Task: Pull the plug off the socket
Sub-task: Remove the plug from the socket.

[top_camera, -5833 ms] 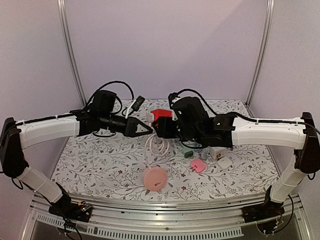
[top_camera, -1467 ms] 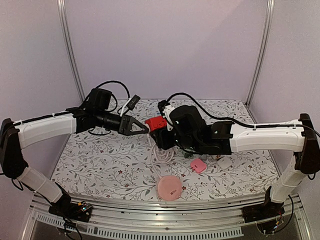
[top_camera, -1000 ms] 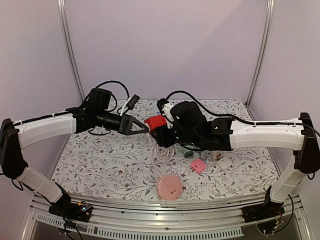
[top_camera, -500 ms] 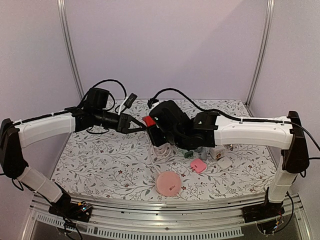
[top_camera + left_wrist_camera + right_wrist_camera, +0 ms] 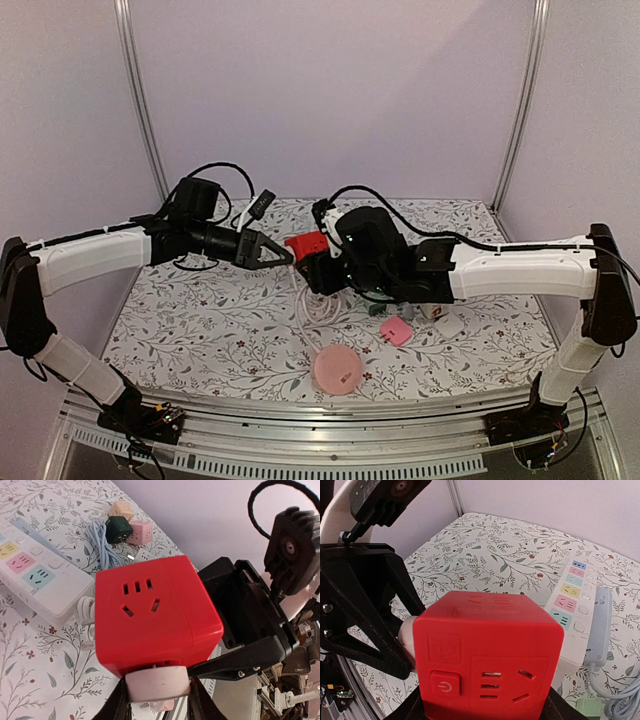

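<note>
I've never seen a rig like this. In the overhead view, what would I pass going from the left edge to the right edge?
left arm's white forearm → red socket cube → small pink adapter → small white adapter → right arm's black shoulder joint

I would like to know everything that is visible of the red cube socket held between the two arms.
The red cube socket looks like glossy plastic with rounded edges. Two faces show outlet holes; one also carries a power button. It hangs above the floral table, gripped by the right gripper. A white plug sits in one face, clamped by the left gripper.
</note>
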`<state>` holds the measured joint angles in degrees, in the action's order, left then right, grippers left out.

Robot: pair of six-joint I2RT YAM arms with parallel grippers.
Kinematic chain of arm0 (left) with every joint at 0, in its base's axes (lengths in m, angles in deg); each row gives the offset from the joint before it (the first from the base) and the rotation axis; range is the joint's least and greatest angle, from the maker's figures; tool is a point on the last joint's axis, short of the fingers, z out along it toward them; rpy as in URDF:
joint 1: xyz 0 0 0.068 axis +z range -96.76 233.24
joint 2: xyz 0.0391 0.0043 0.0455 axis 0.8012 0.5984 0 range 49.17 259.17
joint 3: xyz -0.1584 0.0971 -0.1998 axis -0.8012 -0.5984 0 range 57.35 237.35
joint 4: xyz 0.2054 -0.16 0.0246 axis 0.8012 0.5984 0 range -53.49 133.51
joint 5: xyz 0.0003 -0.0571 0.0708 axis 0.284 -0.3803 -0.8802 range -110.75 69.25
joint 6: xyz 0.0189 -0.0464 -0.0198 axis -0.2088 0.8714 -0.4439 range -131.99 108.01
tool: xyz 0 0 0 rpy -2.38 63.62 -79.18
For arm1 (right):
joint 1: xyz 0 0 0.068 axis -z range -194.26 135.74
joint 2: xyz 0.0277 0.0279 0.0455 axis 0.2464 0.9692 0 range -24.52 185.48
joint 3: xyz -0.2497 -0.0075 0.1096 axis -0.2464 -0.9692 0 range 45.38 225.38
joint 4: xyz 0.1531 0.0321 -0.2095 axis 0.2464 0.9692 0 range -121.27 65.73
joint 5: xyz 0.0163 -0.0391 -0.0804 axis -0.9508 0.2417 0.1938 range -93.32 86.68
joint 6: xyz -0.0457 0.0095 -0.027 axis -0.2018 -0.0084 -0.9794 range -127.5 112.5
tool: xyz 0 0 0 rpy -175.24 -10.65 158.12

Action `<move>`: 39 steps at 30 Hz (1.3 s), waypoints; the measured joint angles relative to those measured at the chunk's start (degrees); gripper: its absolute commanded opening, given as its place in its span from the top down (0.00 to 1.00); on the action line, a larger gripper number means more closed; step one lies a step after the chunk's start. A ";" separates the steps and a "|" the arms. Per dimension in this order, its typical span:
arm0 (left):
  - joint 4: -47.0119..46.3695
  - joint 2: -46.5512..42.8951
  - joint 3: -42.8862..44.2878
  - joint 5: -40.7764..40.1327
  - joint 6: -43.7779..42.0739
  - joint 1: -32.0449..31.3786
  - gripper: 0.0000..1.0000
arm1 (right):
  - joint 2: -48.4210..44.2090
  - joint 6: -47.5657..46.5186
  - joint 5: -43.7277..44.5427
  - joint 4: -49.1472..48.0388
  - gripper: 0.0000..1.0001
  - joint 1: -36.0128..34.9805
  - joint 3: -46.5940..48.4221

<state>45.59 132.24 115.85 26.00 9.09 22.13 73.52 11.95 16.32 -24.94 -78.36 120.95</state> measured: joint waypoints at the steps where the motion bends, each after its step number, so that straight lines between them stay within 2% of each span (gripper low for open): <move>1: 0.00 0.00 0.00 0.07 0.26 -0.07 1.00 | -0.33 0.20 -1.33 -1.03 0.90 0.33 -0.76; 9: 0.09 0.00 0.00 -0.24 1.84 -0.07 1.00 | -0.52 0.72 -5.44 -3.19 0.90 1.22 -1.88; 12: 0.07 0.00 0.00 -0.22 1.90 -0.07 0.82 | -0.52 0.70 -4.98 -3.10 0.90 1.11 -1.88; 17: -0.15 0.02 0.00 0.42 1.88 -0.07 0.64 | -0.48 0.04 -2.34 -0.92 0.90 0.26 -0.61; 26: -0.74 0.17 0.00 1.75 2.56 0.11 0.48 | 0.07 -2.56 2.19 3.41 0.90 -1.57 2.08; 32: -1.25 0.57 0.00 2.14 2.78 0.15 0.47 | 0.70 -3.96 3.04 4.04 0.90 -2.56 2.91; 39: -1.46 1.07 0.00 2.36 3.34 0.15 0.61 | 0.76 -5.09 4.87 4.90 0.90 -2.86 3.28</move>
<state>44.13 133.31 115.85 28.36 12.43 22.28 74.28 6.85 21.20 -20.05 -81.22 124.23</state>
